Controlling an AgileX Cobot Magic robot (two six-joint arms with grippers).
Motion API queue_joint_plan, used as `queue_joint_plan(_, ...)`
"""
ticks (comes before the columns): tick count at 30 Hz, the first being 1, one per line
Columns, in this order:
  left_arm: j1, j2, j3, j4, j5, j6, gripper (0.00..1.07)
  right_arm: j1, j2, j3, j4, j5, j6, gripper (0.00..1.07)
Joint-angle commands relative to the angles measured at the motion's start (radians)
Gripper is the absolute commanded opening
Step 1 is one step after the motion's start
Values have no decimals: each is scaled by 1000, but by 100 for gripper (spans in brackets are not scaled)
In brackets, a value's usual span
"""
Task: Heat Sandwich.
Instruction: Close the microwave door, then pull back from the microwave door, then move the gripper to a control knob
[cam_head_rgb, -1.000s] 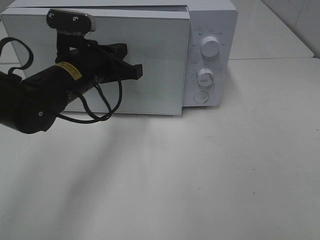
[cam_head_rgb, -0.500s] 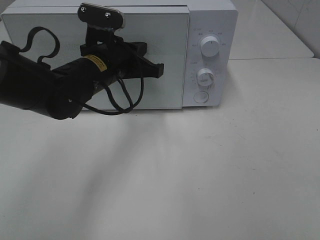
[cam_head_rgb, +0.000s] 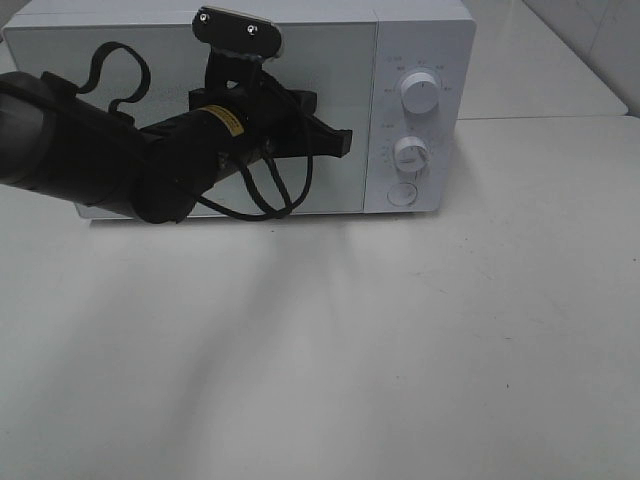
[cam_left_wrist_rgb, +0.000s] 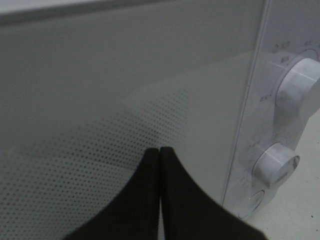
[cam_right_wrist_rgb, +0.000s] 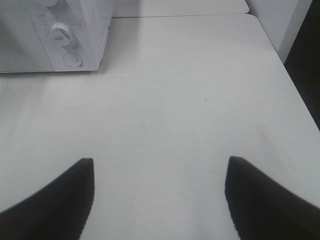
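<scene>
My left end effector (cam_head_rgb: 344, 143) is pinched shut, empty, before the closed microwave (cam_head_rgb: 425, 30) on the white surface (cam_head_rgb: 400, 350). The right end effector (cam_right_wrist_rgb: 160, 160) stands wide above that surface; the sandwich is hidden from me.

Exterior high: mounted above and in front, looking down on the microwave (cam_head_rgb: 420, 60) face and the bench (cam_head_rgb: 400, 350) before it, at middle distance.
Left wrist: looks along the left gripper (cam_left_wrist_rgb: 159, 155), very near the door (cam_left_wrist_rgb: 100, 100) of the microwave, meeting it at a slant.
Right wrist: looks past the right gripper (cam_right_wrist_rgb: 159, 167), down across the bench, well back from the microwave.
Shared: the lower knob (cam_head_rgb: 410, 153) and round button (cam_head_rgb: 401, 194) appear in all three views.
</scene>
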Motion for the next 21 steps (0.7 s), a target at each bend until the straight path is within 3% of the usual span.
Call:
queue_joint_plan(1,1,-26,-22,-63,-17,1,0,-6,-30,1,0,-15,10,72)
queue_joint_plan(12,-28,-133,117,-64,48,-2,0,-6,-30,1,1,-15,6,71)
queue_joint_plan(17,-28,-222,191,-67,177,-5,1,-6,-30,1,1,-15,6,71)
queue_joint_plan(20,-28,-284,214,-78,344,-7,34,-6,-30,1,1,-15,6,71)
queue_joint_plan(21,-28,-284,214,-78,344,-7,34,-6,-30,1,1,-15,6,71)
